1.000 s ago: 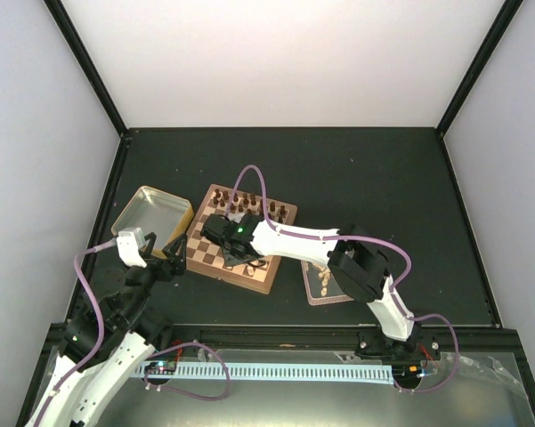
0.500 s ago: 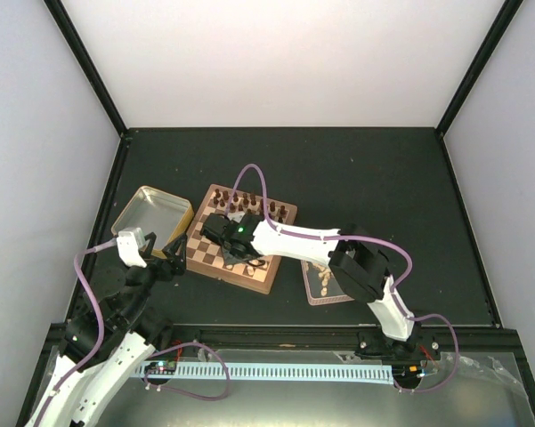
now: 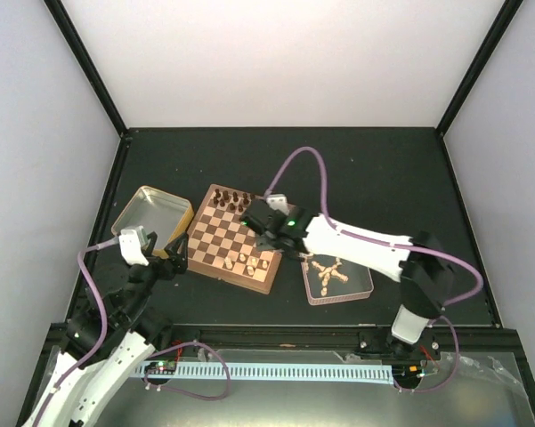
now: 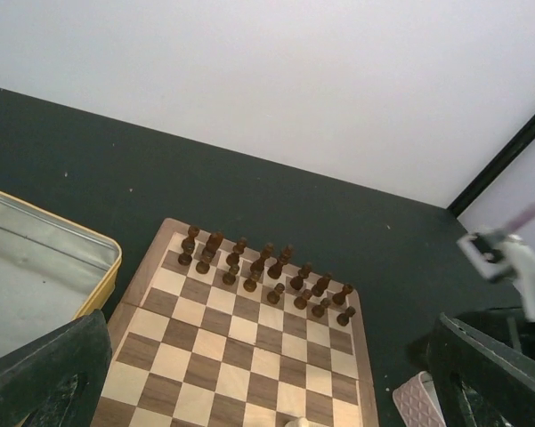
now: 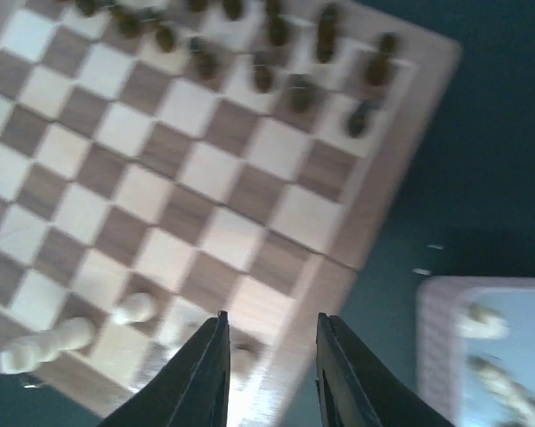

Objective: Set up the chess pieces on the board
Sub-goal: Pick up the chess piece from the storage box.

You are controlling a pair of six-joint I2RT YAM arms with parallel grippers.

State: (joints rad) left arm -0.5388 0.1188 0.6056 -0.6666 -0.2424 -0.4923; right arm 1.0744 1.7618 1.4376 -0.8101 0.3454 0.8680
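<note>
Landmark: the board (image 3: 221,238), set skewed on the dark worktop (image 3: 356,178). All places below are given relative to it.

Containers:
- The clear tray (image 3: 360,285) is seen just right of the board, with a strip of worktop showing between the 2. Several pale chess pieces (image 3: 328,274) are held in it, lying criss-cross in a loose heap. An exact count cannot be read.
- The yellow-rimmed tin (image 3: 151,218) is seen just left of the board, open side up. Only its bare metal floor is shown.

On the board:
- The dark chessmen (image 3: 231,198) are stood in 2 rows along the far edge. The right end of those rows is hidden by the arm in the top view.
- A few more pale ones are found on the near-right squares. 1 taller piece (image 5: 44,345) is seen upright by the near border. The others there are too blurred for their pose to be judged.

Claws:
- The right claw (image 3: 263,235) is held above the board's right border. Its fingers are parted by a narrow gap and nothing is gripped.
- The left claw (image 3: 173,251) is held off the board's near-left corner, between tin and board. It is spread wide and nothing is gripped.
</note>
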